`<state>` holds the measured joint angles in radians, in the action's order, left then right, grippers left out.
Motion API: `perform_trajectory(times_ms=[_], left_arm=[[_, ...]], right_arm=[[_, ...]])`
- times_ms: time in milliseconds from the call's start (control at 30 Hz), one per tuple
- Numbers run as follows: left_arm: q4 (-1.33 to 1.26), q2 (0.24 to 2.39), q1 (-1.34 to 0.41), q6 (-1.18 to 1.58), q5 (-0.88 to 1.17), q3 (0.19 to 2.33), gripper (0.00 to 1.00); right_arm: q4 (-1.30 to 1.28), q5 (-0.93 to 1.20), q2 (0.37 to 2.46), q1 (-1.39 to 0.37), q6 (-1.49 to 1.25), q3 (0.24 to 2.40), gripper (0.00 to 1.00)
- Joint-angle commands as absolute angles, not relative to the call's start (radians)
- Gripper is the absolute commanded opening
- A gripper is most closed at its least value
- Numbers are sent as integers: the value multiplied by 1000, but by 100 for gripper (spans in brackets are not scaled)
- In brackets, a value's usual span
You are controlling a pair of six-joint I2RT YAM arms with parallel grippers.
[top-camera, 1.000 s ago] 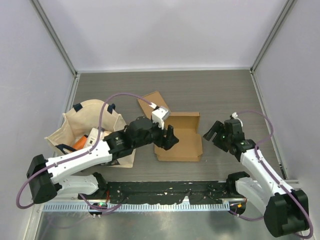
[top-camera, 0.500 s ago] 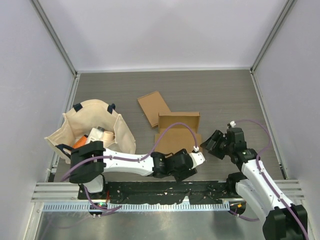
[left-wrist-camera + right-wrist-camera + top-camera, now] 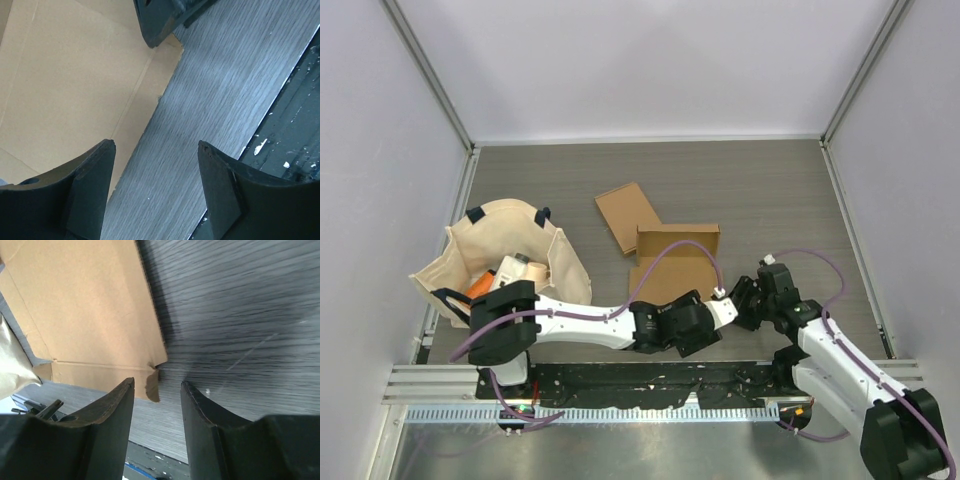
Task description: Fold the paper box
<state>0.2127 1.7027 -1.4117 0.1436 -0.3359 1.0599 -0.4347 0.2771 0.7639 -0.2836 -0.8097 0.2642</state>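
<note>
The paper box (image 3: 678, 268) lies open on the grey table, a brown cardboard sheet with creases, its back panel standing up. My left gripper (image 3: 702, 327) is open at its front right corner. In the left wrist view (image 3: 155, 145) bare table lies between the fingertips and the cardboard (image 3: 75, 85) is at the upper left. My right gripper (image 3: 743, 303) is open, low beside the box's right edge. In the right wrist view (image 3: 157, 382) a small corner flap (image 3: 152, 385) of the box (image 3: 90, 305) stands between the open jaws, gripped by neither.
A flat cardboard piece (image 3: 627, 215) lies behind the box, overlapping its back left corner. A cream tote bag (image 3: 510, 255) holding several items sits at the left. The black rail (image 3: 650, 378) runs along the table's front edge.
My left arm has swung from over the box's left part down along the front edge to its front right corner. My right gripper has moved left toward that corner.
</note>
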Motion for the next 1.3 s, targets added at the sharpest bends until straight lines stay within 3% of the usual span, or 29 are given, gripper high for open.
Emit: perform_trajectory(times_ms=[0,133,200,233,333,567,867,1000,1133,1167,1233,1267], left_arm=[[196,1720,-1404,118,-374,1095,71],[213,1752,-1396,92,-382,1120,71],[215,1772,-1396,81,-397,1135,67],[218,1776,-1396,77,-405,1149,66],[210,1790,-1396,61,-422,1163,67],[215,1832,-1396,11,-446,1199,67],[222,1842,-1407,-51,-528,1209,44],[215,1816,-1413,-69,-494,1190,62],[204,1833,-1413,-81,-538,1198,62],[198,1841,-1413,-90,-548,1203,60],[195,1848,-1413,-97,-590,1219,47],[192,1848,-1413,-103,-598,1224,35]], right_arm=[[-353,215,805,-371,-873,255,47],[-345,184,819,-399,-896,262,35],[-365,172,790,-399,-913,267,25],[-371,172,769,-399,-926,261,14],[-376,196,678,-399,-977,239,1],[-443,235,621,-399,-1000,255,1],[-524,218,552,-397,-1015,330,1],[-534,218,548,-397,-1023,360,1],[-534,239,555,-396,-1023,379,1],[-538,238,552,-396,-1022,382,1],[-549,230,535,-396,-1023,393,1],[-561,229,529,-396,-1023,397,1]])
